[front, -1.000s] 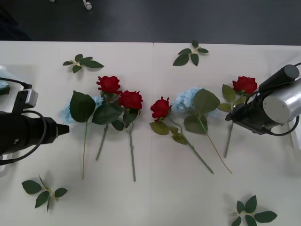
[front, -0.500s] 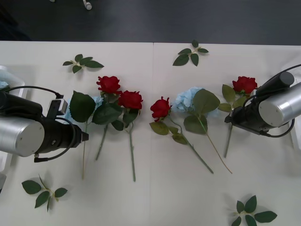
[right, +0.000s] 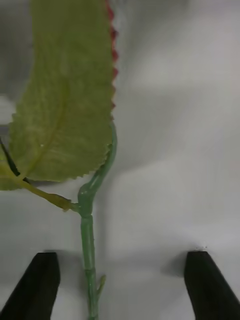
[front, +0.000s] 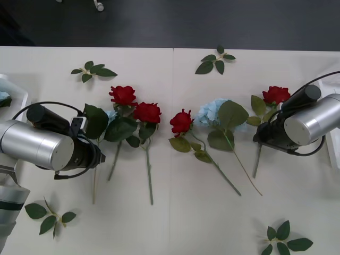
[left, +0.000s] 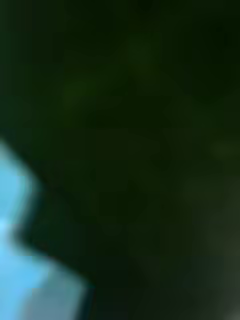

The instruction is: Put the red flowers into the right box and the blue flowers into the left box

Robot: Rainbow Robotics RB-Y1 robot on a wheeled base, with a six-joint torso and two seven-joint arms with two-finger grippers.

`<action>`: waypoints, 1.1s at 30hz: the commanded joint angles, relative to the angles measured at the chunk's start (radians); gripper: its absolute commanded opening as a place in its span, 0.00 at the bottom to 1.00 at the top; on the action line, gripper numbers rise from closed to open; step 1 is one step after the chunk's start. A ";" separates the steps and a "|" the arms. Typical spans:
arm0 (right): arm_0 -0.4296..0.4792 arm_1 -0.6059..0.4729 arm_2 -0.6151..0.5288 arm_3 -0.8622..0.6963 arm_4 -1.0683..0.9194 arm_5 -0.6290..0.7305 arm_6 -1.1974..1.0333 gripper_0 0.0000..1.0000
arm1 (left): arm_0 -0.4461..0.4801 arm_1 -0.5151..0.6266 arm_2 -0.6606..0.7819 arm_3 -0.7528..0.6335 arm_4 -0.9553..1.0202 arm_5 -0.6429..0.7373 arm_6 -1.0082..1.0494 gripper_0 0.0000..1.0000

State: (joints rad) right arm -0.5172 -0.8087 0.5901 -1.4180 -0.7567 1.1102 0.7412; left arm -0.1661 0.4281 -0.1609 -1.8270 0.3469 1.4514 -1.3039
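Note:
Several red flowers lie on the white table: two left of centre, one in the middle and one at the right. My right gripper hangs over the rightmost rose's stem. It is open, a black finger on each side of the stem. One blue flower lies mid-right. Another is mostly hidden under a big leaf, and my left gripper is low over its stem. The left box shows at the left edge.
Bloomless leaf sprigs lie at the back left, back centre, front left and front right. A large green leaf branches off the rose stem just beyond the right fingers. The table's far edge meets a dark floor.
My left arm has swung in from the left edge to the leftmost blue flower's stem. My right arm has shifted slightly lower over the rightmost rose's stem. The flowers have not moved.

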 commanded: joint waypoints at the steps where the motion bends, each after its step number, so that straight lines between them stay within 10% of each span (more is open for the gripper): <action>1: -0.012 0.005 0.007 0.001 0.008 -0.003 0.081 0.00 | -0.018 -0.005 -0.003 0.014 -0.028 -0.022 0.003 1.00; 8: -0.012 0.005 0.007 0.001 0.007 -0.003 0.098 0.00 | -0.016 -0.037 -0.005 0.043 -0.065 -0.022 -0.018 1.00; 12: -0.015 0.000 0.005 0.001 0.005 -0.003 0.102 0.00 | -0.016 -0.042 -0.005 0.051 -0.075 -0.023 -0.024 0.76; 16: -0.021 -0.030 -0.010 -0.030 -0.016 0.016 0.110 0.00 | -0.016 -0.042 -0.003 0.061 -0.081 -0.022 -0.029 0.00; 33: -0.020 -0.253 -0.314 -0.305 -0.263 0.338 0.188 0.00 | -0.010 -0.040 0.011 0.038 -0.068 -0.022 -0.047 0.00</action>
State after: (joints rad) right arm -0.5176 -0.9804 0.2662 -1.6813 -1.0005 1.4434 0.8888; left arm -0.1671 0.3832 -0.1750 -1.7477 0.2682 1.4347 -1.3155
